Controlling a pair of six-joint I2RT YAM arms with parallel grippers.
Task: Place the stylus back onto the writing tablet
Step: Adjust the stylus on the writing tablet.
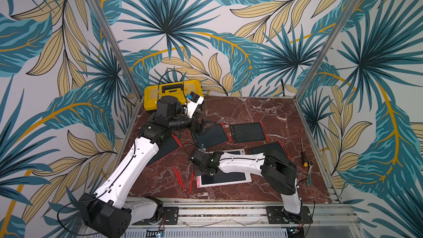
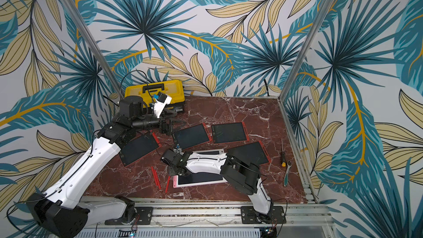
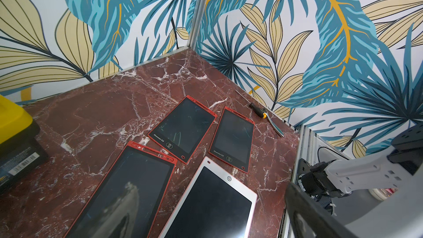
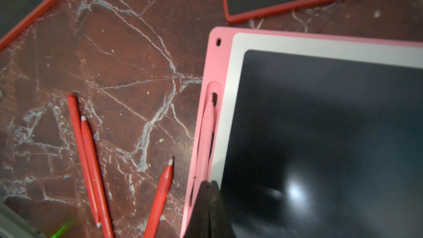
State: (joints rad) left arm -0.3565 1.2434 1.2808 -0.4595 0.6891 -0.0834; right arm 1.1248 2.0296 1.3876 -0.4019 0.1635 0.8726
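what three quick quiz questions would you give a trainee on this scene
1. True or false: the pink stylus lies in the pink tablet side slot.
2. How many red styluses lie loose on the table?
3. The right gripper is: A open, B shut, C out of view.
Key: 1 true; 2 three; 3 B.

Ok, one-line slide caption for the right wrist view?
Right gripper, jaws shut, at the pink stylus lying in the pink tablet's slot; red styluses beside.
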